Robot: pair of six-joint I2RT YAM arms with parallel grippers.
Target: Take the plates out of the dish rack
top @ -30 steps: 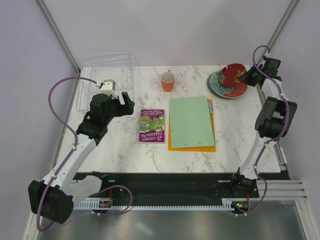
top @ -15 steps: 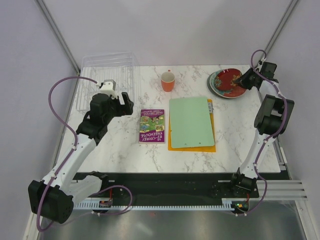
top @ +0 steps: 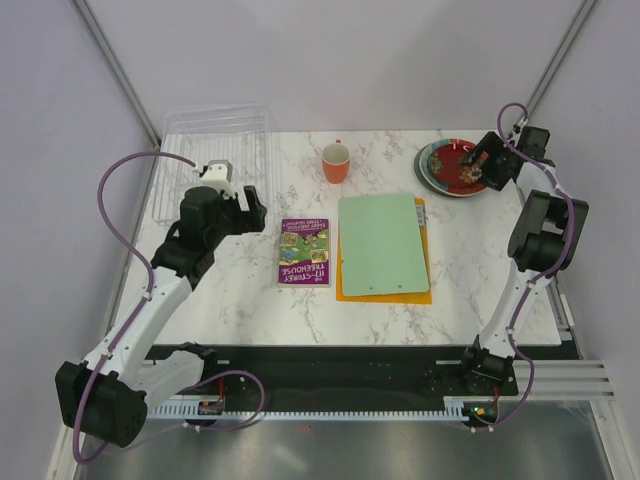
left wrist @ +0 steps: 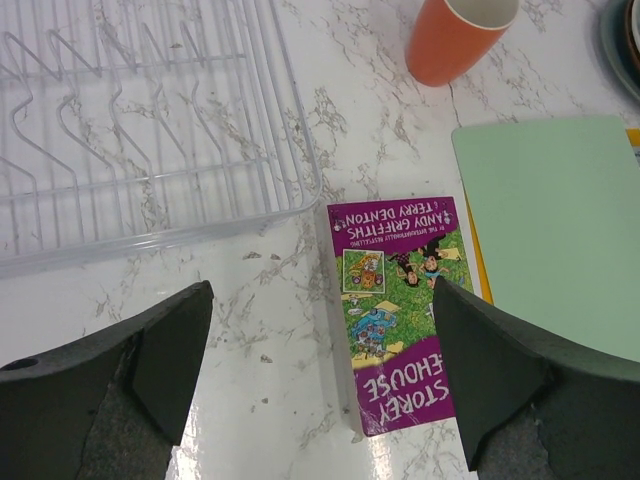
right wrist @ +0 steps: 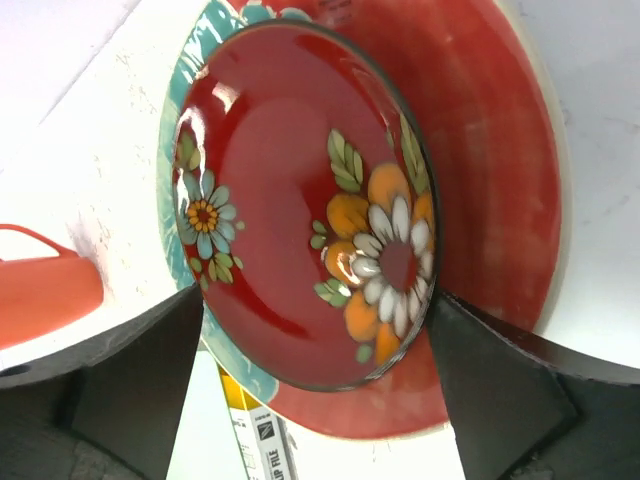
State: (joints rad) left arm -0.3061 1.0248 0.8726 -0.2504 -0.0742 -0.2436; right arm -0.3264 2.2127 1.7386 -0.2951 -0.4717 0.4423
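Note:
The plates lie stacked at the back right of the table. On top is a red plate with painted flowers (right wrist: pixel 300 200) (top: pixel 462 165), resting on a teal plate with red patches (right wrist: pixel 490 150) (top: pixel 432 168). My right gripper (right wrist: pixel 315 305) (top: pixel 480 162) is open just above the stack, with a finger on either side of the red plate's near rim and not pressing it. The dish rack (top: pixel 212 158) (left wrist: pixel 140 120), a clear tray with thin wire dividers, is at the back left with nothing in it. Beside the rack's right edge my left gripper (top: pixel 248 206) (left wrist: pixel 320 310) hovers open and holds nothing.
An orange cup (top: pixel 336 162) (left wrist: pixel 455 35) stands at the back middle. A purple book (top: pixel 304 251) (left wrist: pixel 400 300) lies under my left gripper. A green board (top: pixel 383 243) (left wrist: pixel 560 230) rests on an orange folder (top: pixel 345 292) in the middle.
My right gripper has lowered the tilted red plate flat onto the stack and opened. The left arm has not moved.

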